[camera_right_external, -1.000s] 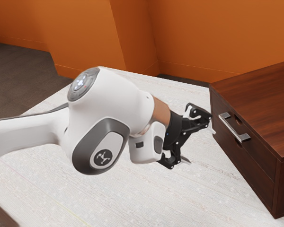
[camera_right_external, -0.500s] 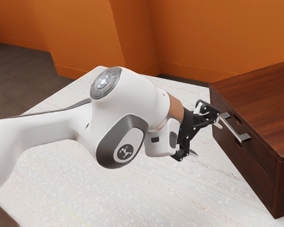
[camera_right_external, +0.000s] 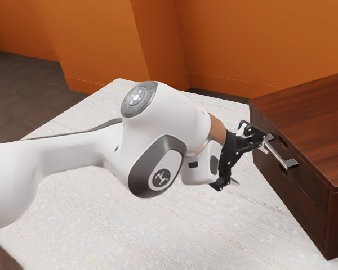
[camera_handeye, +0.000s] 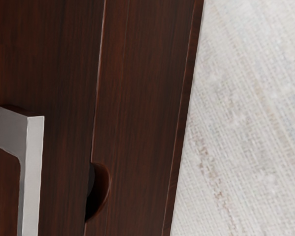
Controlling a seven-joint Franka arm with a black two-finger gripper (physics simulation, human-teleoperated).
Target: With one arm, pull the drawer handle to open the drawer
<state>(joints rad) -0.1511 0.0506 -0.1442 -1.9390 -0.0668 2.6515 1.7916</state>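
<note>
We see one dark wooden cabinet (camera_right_external: 315,112) standing at the table's (camera_right_external: 101,225) edge on the exterior view's right, with its front turned toward the arm (camera_right_external: 158,129). That front is split into two panels, one above the other. The upper one is the drawer (camera_right_external: 270,163), and it looks flush with the panel below it. The drawer carries a single silver handle (camera_right_external: 284,156), a straight bar held off the wood on short legs. Its long axis lies level, running along the width of the drawer front, parallel to the cabinet's top edge, and the bar sticks out toward the arm. Just behind it, a rounded notch (camera_handeye: 99,189) is cut into the seam between the two panels. Our one arm reaches in from the exterior view's left, and its two fingers (camera_right_external: 249,135) are spread wide apart, pinching nothing. The upper finger sits right at the end of the handle farther from the camera, though we cannot tell whether it touches the bar. The lower finger hangs over the bare table, clear of the cabinet. From the wrist, the handle's end and the notch show close ahead, with the table's pale surface beyond the cabinet's edge.
</note>
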